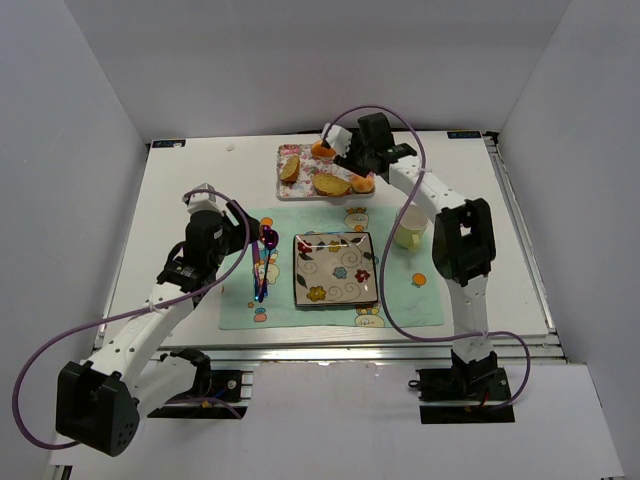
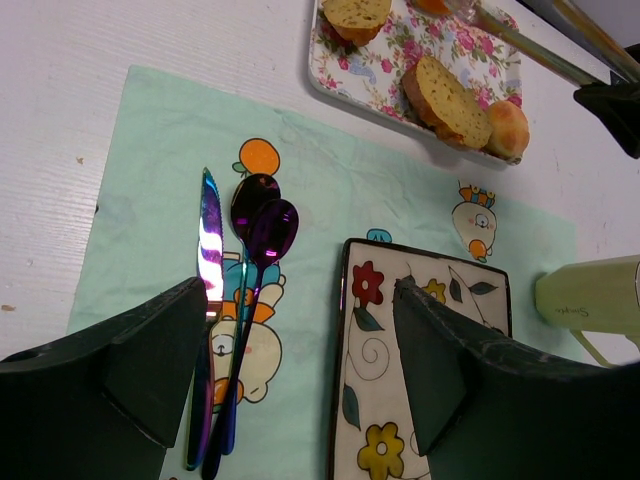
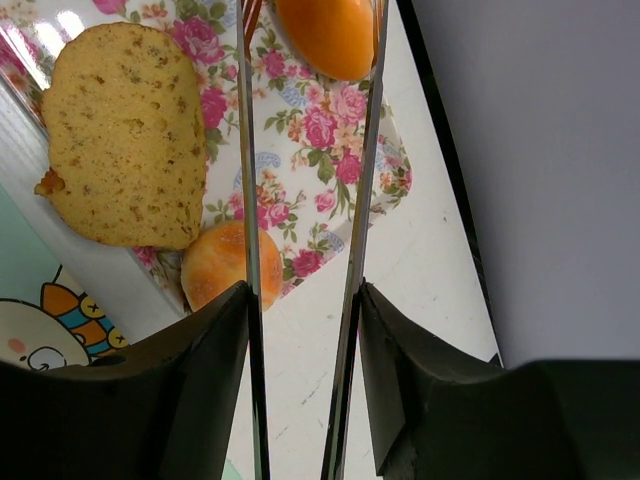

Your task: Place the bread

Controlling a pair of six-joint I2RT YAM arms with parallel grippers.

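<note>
The bread (image 1: 331,184) is a flat tan slice lying on the floral tray (image 1: 300,188) at the back of the table. It also shows in the left wrist view as the bread (image 2: 447,100) and in the right wrist view as the bread (image 3: 125,135). My right gripper (image 1: 354,152) (image 3: 300,295) is shut on metal tongs (image 3: 248,150) over the tray's right end. An orange bun (image 3: 325,35) sits between the tong tips, behind the bread. My left gripper (image 1: 243,222) (image 2: 300,300) hangs open and empty at the mat's left edge, left of the cutlery.
A yellowish wedge (image 1: 290,168) and a second round bun (image 1: 363,183) share the tray. A square flowered plate (image 1: 302,270) lies on a pale green mat (image 1: 240,305). A knife (image 2: 210,240) and spoons (image 2: 262,225) lie left of the plate. A yellow-green cup (image 1: 409,228) stands to its right.
</note>
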